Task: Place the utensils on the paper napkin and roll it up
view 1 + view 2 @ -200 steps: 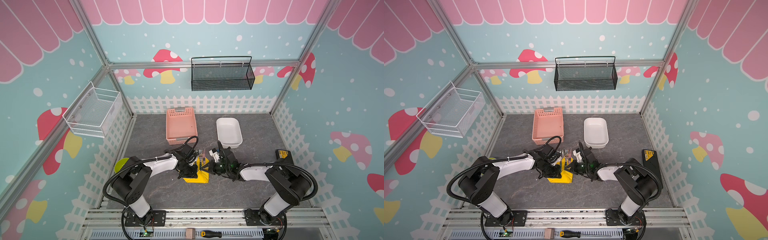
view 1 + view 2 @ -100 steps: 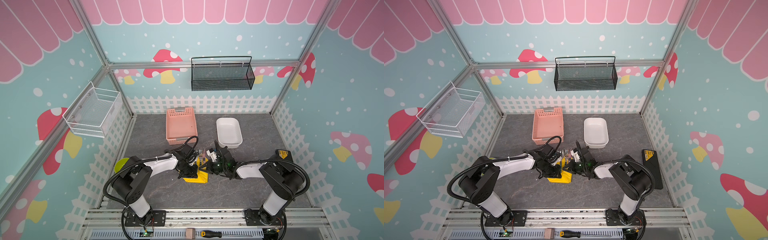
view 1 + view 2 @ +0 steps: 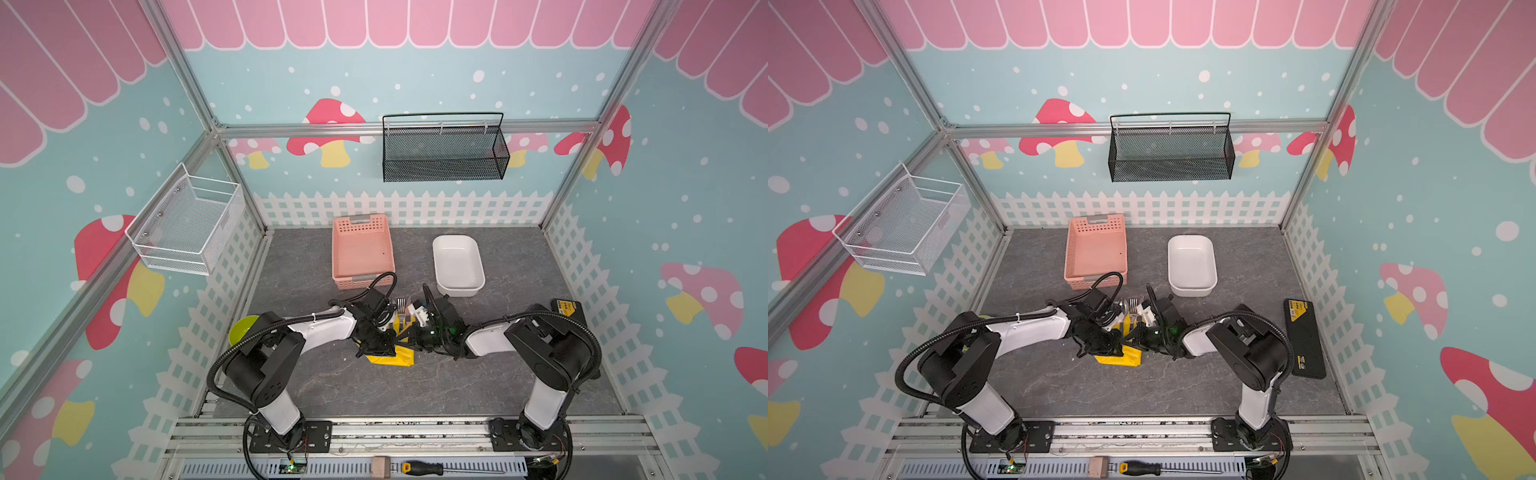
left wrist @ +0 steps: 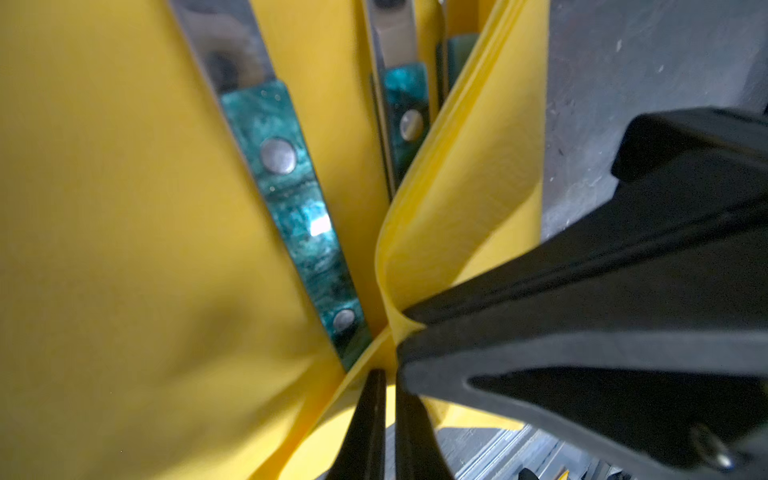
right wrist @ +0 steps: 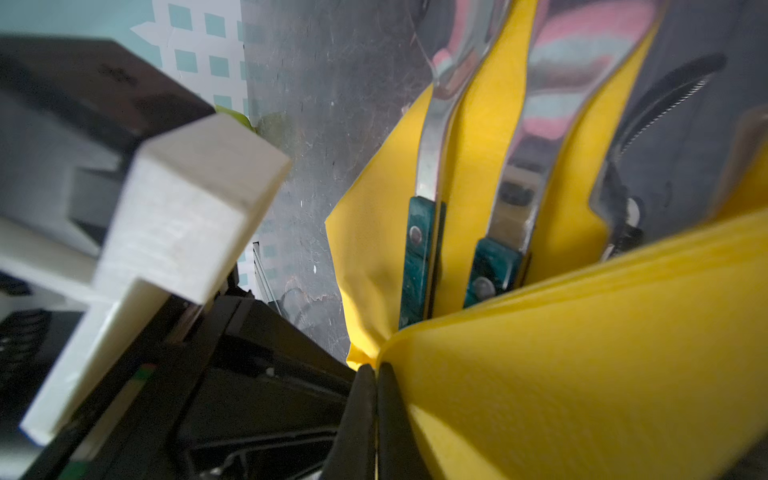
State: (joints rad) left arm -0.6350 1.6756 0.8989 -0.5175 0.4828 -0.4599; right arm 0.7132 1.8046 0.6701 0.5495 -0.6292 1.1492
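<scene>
Mid-roll: paper napkin (image 3: 399, 357) pinched from both sides at table centre; tear risk.
Top view: utensils (image 3: 401, 306) poke out the far end. Left wrist: left gripper (image 4: 388, 388) clamps the fold, so handles could slide. Right wrist: right gripper (image 5: 376, 374) clamps the edge, and opposed pulls could rip the paper.

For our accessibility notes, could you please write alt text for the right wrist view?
The right gripper pinches a raised fold of the yellow paper napkin, its jaws shut on the edge. The fold partly covers the teal handles of the utensils, whose silver stems lie side by side on the napkin over a grey tabletop.
</scene>
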